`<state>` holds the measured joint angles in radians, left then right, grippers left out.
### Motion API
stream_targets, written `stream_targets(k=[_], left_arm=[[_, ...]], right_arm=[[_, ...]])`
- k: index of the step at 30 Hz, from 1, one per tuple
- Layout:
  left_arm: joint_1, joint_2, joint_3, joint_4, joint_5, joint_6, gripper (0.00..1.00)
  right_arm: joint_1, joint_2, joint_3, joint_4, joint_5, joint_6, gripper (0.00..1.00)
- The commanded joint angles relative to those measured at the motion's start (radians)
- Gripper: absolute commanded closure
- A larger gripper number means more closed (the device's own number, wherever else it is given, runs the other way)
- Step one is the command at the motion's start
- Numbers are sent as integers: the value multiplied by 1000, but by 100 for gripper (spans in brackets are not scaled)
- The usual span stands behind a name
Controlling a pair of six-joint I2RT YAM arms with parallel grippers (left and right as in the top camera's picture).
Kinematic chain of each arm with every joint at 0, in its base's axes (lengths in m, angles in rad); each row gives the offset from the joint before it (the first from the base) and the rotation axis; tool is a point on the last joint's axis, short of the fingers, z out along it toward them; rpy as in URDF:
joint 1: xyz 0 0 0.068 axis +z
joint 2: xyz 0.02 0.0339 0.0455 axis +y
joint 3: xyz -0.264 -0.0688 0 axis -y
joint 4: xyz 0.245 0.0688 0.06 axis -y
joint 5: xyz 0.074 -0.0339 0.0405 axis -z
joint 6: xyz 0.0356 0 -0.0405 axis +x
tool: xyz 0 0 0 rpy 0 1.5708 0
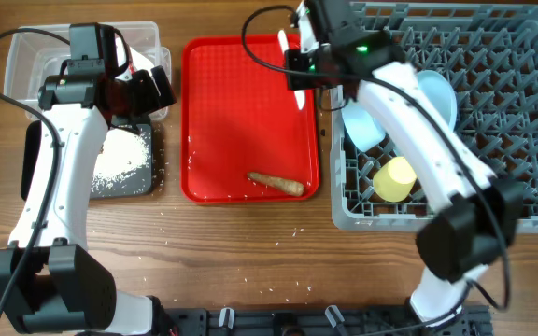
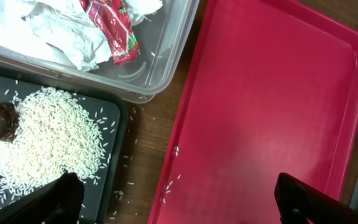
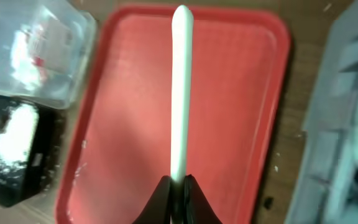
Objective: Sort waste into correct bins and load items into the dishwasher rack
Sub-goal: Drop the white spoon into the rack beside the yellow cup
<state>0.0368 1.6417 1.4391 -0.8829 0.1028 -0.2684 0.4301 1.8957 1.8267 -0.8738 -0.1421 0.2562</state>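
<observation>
Currently mid-carry with the white spoon (image 3: pixel 181 93): pinched near its middle between the right fingers (image 3: pixel 161 198), drawn narrow onto it, a slim, rounded end pointing straight out ahead of them. Hovering above the red serving tray (image 3: pixel 235 112), toward the edge nearest the grey dishwasher rack (image 1: pixel 418 222), just off to one side of the fingers. Judged as the loading step, and probably late in it, with a light blue plate (image 1: pixel 440 93), a pale blue bowl (image 1: pixel 362 126) and the yellow cup (image 1: pixel 395 179) already lying in the rack, just beyond the fingers. One plate made out.

Next, by the look of it: swing sideways over the rack's near wall, lower among the pegs (image 1: pixel 512 121), then open. Calls for clearing that wall, missing the bowl and plate, and laying the spoon flat rather than end-on, to avoid slipping through the floor.

Over at the left fingers (image 2: pixel 51 202), spread wide and gripping nothing. Beside one of them, the black tray (image 2: pixel 73 84) with loose rice (image 2: pixel 48 143) and a dark brown lump (image 2: pixel 0 120). Ahead of that same finger, the clear tub (image 2: pixel 160 68) holding crumpled tissue (image 2: pixel 55 34) and the red wrapper (image 2: pixel 114 34). Under and ahead of the other, bare red tray.

Left to sort: the carrot-like root (image 1: pixel 276 183), lying on the red tray, well apart from both pairs of fingers and a fair candidate for the left ones.
</observation>
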Motion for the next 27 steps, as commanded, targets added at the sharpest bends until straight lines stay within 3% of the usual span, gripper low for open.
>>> stream_targets(k=[1, 3, 5, 11, 15, 24, 25, 26, 27], left_arm=[[6, -9, -6, 3, 11, -5, 0], [6, -9, -6, 3, 11, -5, 0], [6, -9, -6, 3, 11, -5, 0], [6, -9, -6, 3, 11, -5, 0], [6, -9, -6, 3, 11, -5, 0], [6, -9, -6, 3, 11, -5, 0], [6, -9, -6, 3, 11, -5, 0], [6, -9, -6, 3, 11, -5, 0], [6, -9, -6, 3, 11, -5, 0]], right_arm=[[0, -111, 1, -51, 40, -17, 96], [-14, -197, 1, -89, 42, -11, 96], [-69, -274, 0, -162, 98, 111, 96], [-354, -398, 0, -445, 203, 327, 96], [-487, -398, -3, -710, 438, 780, 96], [-513, -399, -298, -662, 370, 903, 96], [-513, -399, -342, -636, 369, 903, 85], [-513, -399, -401, -581, 369, 898, 67], [-513, -398, -446, -525, 357, 896, 62]])
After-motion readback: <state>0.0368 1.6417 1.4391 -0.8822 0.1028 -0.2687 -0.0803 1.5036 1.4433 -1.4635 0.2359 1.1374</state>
